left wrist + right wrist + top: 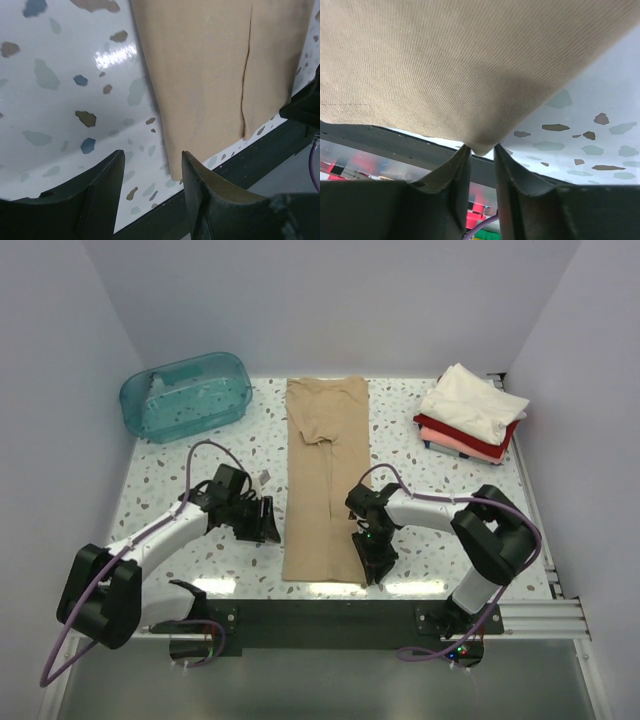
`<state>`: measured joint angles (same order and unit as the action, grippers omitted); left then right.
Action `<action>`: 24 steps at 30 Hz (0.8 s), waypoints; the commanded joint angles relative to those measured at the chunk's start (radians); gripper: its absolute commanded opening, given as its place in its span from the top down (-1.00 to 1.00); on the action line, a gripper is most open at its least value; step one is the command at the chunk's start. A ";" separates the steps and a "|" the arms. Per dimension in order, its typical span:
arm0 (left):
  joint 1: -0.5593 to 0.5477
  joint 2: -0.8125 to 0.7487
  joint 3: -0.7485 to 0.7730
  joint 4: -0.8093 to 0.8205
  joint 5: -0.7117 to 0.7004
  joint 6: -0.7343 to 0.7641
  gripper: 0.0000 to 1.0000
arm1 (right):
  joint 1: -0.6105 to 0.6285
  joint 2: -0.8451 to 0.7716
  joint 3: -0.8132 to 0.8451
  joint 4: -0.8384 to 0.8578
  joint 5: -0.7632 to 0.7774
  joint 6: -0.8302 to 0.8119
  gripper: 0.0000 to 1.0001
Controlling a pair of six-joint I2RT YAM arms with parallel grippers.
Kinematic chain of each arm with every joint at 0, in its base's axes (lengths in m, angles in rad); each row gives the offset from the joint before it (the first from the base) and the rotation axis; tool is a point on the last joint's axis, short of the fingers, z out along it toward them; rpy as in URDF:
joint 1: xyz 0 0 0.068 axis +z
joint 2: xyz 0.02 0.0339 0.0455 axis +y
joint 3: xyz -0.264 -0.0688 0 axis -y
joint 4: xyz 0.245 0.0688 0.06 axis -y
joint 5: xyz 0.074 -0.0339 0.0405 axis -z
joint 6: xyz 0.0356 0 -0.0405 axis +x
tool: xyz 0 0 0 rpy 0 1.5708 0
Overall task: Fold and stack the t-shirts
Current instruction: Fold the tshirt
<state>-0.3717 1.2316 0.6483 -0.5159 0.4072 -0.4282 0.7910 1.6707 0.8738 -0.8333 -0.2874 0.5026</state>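
Observation:
The tan t-shirt (325,470) lies folded lengthwise into a long strip down the middle of the table. My right gripper (372,562) is at its near right corner; in the right wrist view the gripper (481,149) has its fingers pinched on the corner tip of the tan cloth (445,65). My left gripper (265,525) is just left of the strip's near left edge. In the left wrist view it (152,165) is open and empty, with the shirt's near left corner (200,75) just ahead of its right finger. A folded cream shirt (472,400) tops a red one (503,439) and a pink one (455,446) at the back right.
A translucent teal tub (186,395) stands at the back left. A black rail (330,612) runs along the table's near edge, just beyond the shirt's near hem. White walls close in the table on three sides.

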 commanded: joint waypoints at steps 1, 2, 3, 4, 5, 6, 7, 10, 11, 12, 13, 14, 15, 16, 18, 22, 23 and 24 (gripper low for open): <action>-0.068 -0.021 -0.039 -0.016 -0.001 -0.056 -0.08 | 0.001 -0.011 -0.035 0.083 0.008 -0.021 0.46; -0.087 -0.021 -0.042 -0.019 -0.013 -0.061 -0.09 | 0.002 -0.015 -0.036 0.085 0.008 -0.022 0.53; -0.101 -0.012 -0.042 -0.022 -0.013 -0.073 -0.10 | 0.001 -0.017 -0.038 0.085 0.007 -0.025 0.56; -0.119 -0.004 -0.053 -0.024 -0.007 -0.079 -0.12 | 0.001 -0.020 -0.036 0.082 0.008 -0.027 0.60; -0.125 0.002 -0.059 -0.027 0.011 -0.087 -0.12 | 0.001 -0.020 -0.036 0.080 0.008 -0.029 0.64; -0.134 0.014 -0.065 -0.030 0.012 -0.101 -0.12 | 0.001 -0.022 -0.036 0.079 0.008 -0.030 0.66; -0.165 0.016 -0.068 -0.030 0.010 -0.107 -0.12 | 0.001 -0.023 -0.038 0.080 0.008 -0.033 0.67; -0.205 0.005 -0.093 -0.015 0.011 -0.139 -0.13 | 0.001 -0.022 -0.035 0.079 0.004 -0.038 0.70; -0.211 0.002 -0.101 -0.010 0.019 -0.147 -0.13 | 0.001 -0.019 -0.033 0.076 0.002 -0.042 0.70; -0.219 -0.003 -0.105 -0.006 0.019 -0.161 -0.13 | 0.001 -0.019 -0.033 0.076 0.002 -0.042 0.70; -0.228 -0.004 -0.116 -0.001 0.016 -0.167 -0.13 | 0.001 -0.017 -0.032 0.074 0.002 -0.044 0.70; -0.233 -0.004 -0.119 0.004 0.016 -0.172 -0.13 | 0.001 -0.017 -0.029 0.074 0.001 -0.044 0.70; -0.240 0.002 -0.121 0.007 0.016 -0.179 -0.13 | 0.001 -0.017 -0.029 0.074 0.001 -0.045 0.71; -0.245 0.008 -0.124 0.010 0.015 -0.182 -0.13 | 0.001 -0.019 -0.029 0.074 0.001 -0.049 0.71; -0.256 0.029 -0.127 0.013 0.012 -0.188 -0.13 | 0.001 -0.019 -0.027 0.072 0.001 -0.047 0.71; -0.277 0.074 -0.141 0.065 0.024 -0.185 -0.13 | 0.001 -0.020 -0.029 0.066 -0.002 -0.047 0.71; -0.279 0.080 -0.141 0.070 0.019 -0.185 -0.13 | 0.001 -0.023 -0.027 0.068 -0.002 -0.049 0.71; -0.280 0.094 -0.139 0.073 0.021 -0.182 -0.13 | 0.001 -0.023 -0.029 0.066 -0.002 -0.050 0.71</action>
<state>-0.6380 1.2839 0.5255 -0.4953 0.4507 -0.6083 0.7910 1.6615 0.8539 -0.8154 -0.3069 0.4732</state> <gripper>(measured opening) 0.564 0.146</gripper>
